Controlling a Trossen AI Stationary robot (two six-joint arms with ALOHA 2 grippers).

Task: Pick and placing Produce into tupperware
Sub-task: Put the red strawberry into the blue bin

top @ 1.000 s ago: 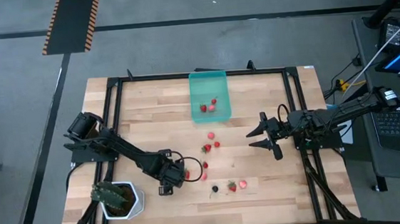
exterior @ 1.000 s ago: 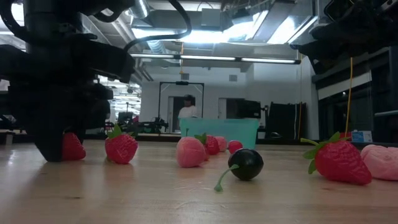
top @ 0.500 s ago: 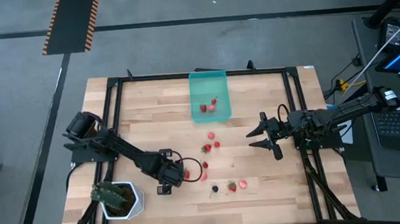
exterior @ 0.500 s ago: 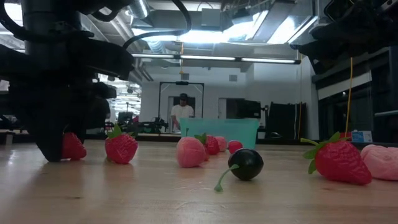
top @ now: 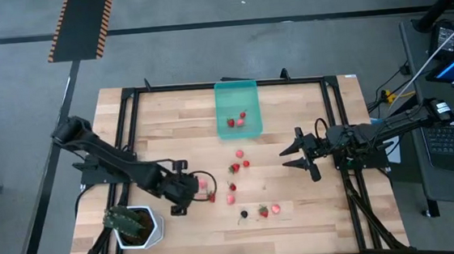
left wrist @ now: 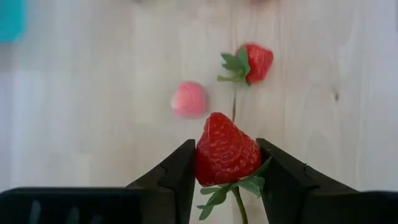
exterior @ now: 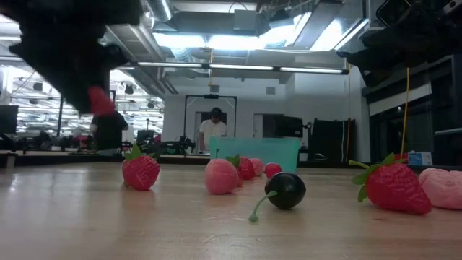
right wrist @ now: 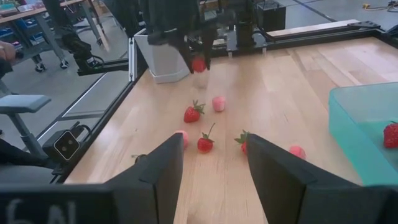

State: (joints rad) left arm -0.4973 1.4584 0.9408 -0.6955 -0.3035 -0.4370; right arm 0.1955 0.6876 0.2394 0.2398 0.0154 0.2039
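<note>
- Strawberry [left wrist: 225, 150], red with a green top, sits pinched between the two dark fingers [left wrist: 177, 171] of the left gripper [top: 193, 186]. It is off the table, held up in the air.
- Seen from above, the left gripper is near the table's 7 o'clock side, just past the white pot [top: 142, 228] with the green plant.
- Holding the berry by its fat sides looks like a good way to stop it from slipping on the trip.
- The tupperware [top: 237, 108] is a see-through teal box at the table's 12 o'clock edge. It already has a few red berries [top: 231, 123] inside.
- I think the next job is to carry the held berry over to that box and let go.
- More fruit waits on the wood: a pink berry [left wrist: 189, 99] and another red strawberry [left wrist: 249, 63] lie under the held one.
- A small dark berry [exterior: 284, 191] with a stem lies near the table's 6 o'clock edge, beside a red strawberry [exterior: 393, 185] and a pink one [exterior: 442, 188].
- The right gripper [top: 302, 155] waits at the 3 o'clock side with its claw wide and nothing in it.
- A person [exterior: 212, 130] stands far back in the room.
</note>
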